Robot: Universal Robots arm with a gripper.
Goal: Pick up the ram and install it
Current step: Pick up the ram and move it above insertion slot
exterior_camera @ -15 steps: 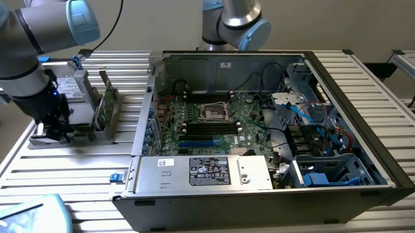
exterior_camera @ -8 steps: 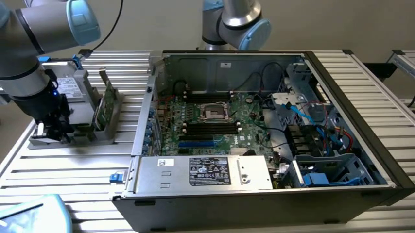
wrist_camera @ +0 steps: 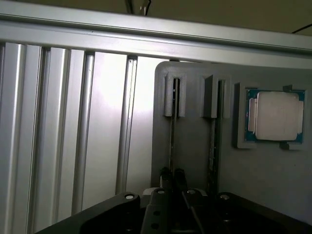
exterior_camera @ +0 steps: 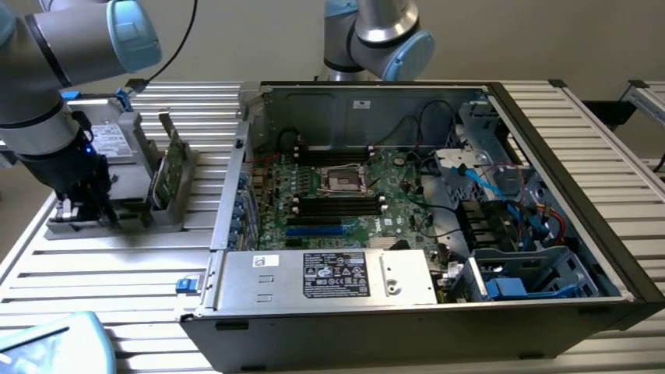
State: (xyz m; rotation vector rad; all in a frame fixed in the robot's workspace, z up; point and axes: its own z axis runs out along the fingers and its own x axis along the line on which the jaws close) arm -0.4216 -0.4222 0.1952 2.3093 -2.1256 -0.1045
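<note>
A plain, matte beige wall [exterior_camera: 239,39] rises past the far edge of the ribbed silver aluminium-slat table [exterior_camera: 104,273] I work over. Soft light lies in pale streaks along its grooves, brightest near its edge rail.

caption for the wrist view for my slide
Gripper closing on the ram standing on edge in a grey holder, a second stick in the next slot and a processor chip beside them.

Slatted table [exterior_camera: 104,269] — computer case [exterior_camera: 416,339], grey holder [exterior_camera: 156,222]
</note>
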